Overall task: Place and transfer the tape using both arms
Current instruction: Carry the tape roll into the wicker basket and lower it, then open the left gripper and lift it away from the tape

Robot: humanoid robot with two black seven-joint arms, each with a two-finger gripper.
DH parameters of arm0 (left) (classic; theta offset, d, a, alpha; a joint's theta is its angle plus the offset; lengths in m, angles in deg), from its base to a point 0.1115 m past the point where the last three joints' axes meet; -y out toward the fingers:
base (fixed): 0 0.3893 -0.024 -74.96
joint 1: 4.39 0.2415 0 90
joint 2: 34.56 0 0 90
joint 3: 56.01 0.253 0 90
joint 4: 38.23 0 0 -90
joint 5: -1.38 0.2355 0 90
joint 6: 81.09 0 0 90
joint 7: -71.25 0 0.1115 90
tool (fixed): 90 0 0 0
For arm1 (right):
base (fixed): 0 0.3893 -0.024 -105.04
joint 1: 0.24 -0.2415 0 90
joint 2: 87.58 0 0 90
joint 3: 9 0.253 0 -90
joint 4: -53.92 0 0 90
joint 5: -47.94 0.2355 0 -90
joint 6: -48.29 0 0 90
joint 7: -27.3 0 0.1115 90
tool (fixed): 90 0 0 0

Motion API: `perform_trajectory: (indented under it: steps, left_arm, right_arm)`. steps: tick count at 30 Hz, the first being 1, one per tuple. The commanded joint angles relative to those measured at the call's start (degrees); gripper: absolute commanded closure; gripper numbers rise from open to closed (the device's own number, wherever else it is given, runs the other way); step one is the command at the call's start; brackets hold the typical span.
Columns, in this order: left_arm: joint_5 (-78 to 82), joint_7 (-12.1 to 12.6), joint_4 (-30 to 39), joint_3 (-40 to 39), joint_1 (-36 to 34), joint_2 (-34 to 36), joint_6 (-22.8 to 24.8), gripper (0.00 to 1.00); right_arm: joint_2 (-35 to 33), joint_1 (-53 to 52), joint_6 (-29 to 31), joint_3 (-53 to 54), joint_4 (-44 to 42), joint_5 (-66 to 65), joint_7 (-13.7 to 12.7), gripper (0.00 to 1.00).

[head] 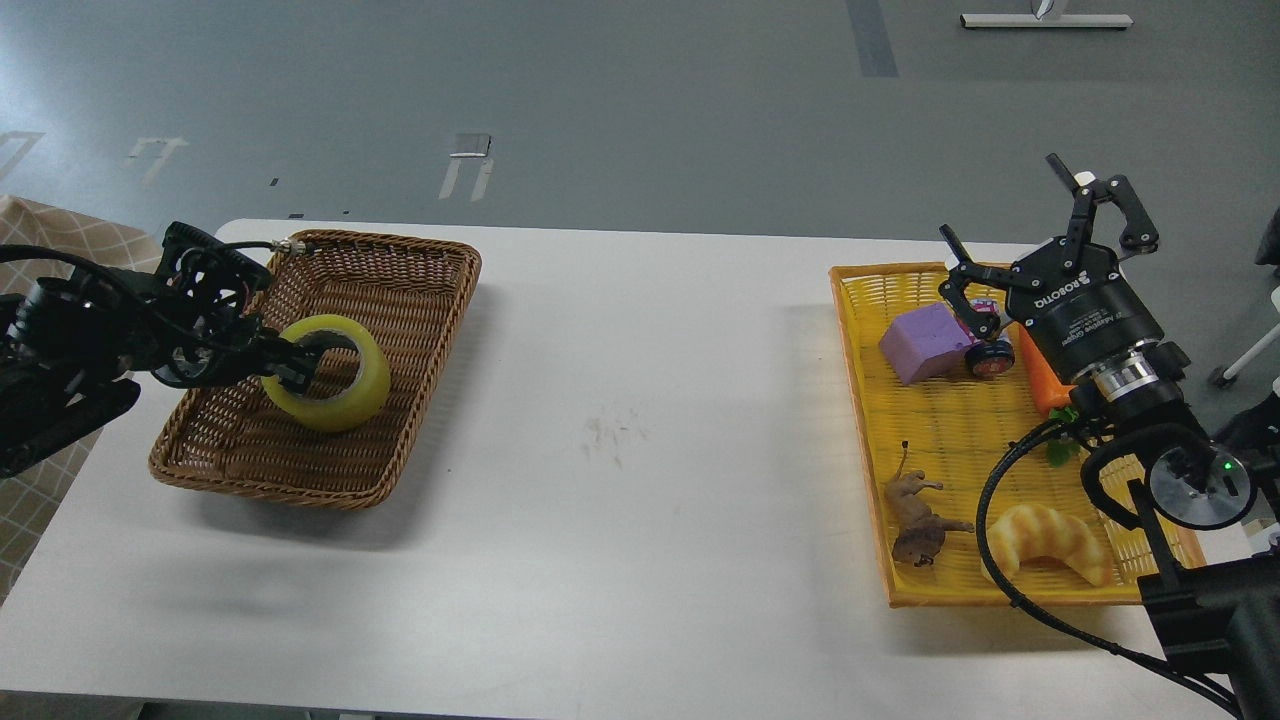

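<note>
Now, left gripper: clamped on tape, inside brown basket.
Right gripper: fingers spread, poised above yellow tray.

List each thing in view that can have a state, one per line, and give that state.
Tape: in the brown basket, gripped by left tool.
Left tool: shut on the tape.
Right tool: open, holding nothing, above the yellow tray.
Croissant toy: lying in the tray.

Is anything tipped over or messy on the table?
The toy lion in the yellow tray lies on its side. A faint smudge marks the middle of the table. The tape sits tilted in the wicker basket.
</note>
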Motion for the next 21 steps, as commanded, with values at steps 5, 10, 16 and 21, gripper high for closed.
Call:
perform_trajectory:
  steps: [5,10,16,21]
  left_arm:
    - [-0.3,0.1,-1.4,0.0,-0.3,-1.0,2.5,0.55]
    - [-1.9,0.2,-1.3,-0.2,-0.7,-1.1,2.6,0.43]
    - [-3.5,0.3,-1.2,-0.3,-1.8,-1.1,2.6,0.40]
    - [-8.8,0.1,-0.8,-0.5,-7.7,-1.1,2.9,0.33]
  right_arm:
    - [0.0,0.6,0.0,0.1,-0.1,0.0,0.0,0.00]
    - [0.0,0.8,0.0,0.1,-0.1,0.0,0.0,0.00]
    - [0.0,0.8,0.0,0.2,-0.1,0.0,0.0,0.00]
    - [0.0,0.8,0.0,0.2,-0.2,0.0,0.0,0.00]
